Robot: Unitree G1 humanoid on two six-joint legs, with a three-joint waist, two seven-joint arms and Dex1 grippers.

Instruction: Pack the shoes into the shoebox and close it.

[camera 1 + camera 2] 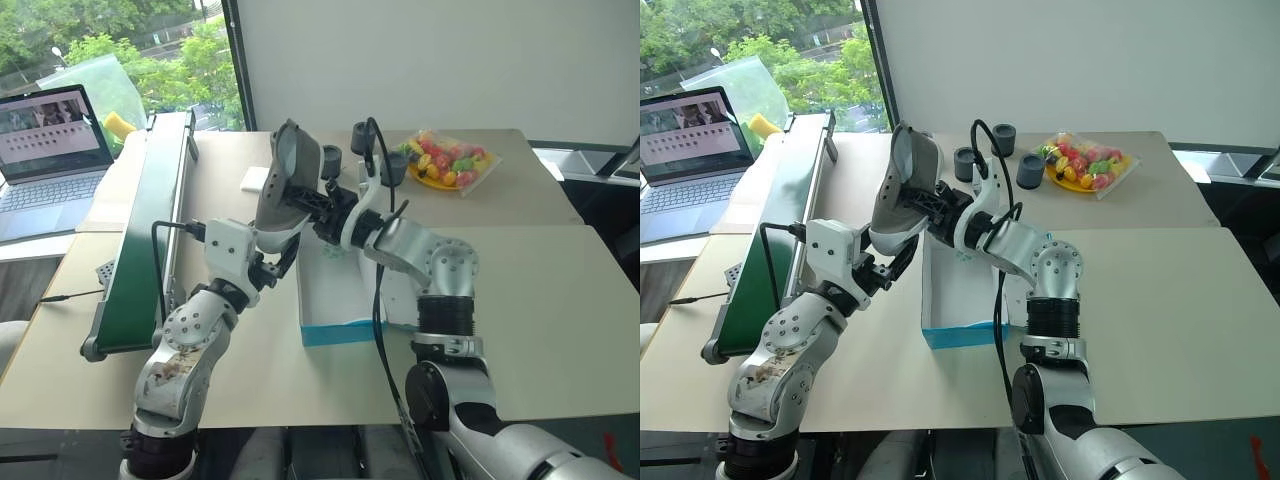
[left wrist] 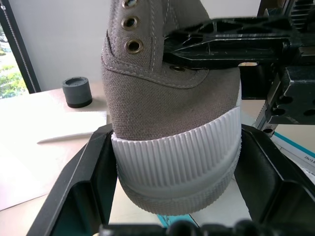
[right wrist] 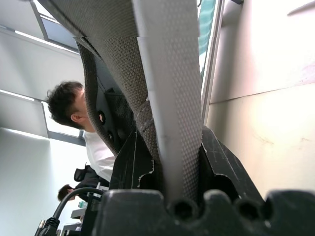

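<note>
Up above the table, one grey-brown canvas shoe with a ribbed white rubber sole (image 1: 287,178) is held by two grippers at once. The left gripper (image 2: 172,187) squeezes its toe end between two black fingers. The right gripper (image 3: 167,162) pinches the shoe's side edge near the lace holes. Just below both grippers lies one open bright blue cardboard shoebox with a white inside (image 1: 340,325). Four dark grey round cups (image 1: 965,163) stand behind the grippers.

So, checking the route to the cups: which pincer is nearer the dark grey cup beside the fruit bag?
Right. The right pincer sits well short of the dark grey cup; the left pincer is farther back.
</note>
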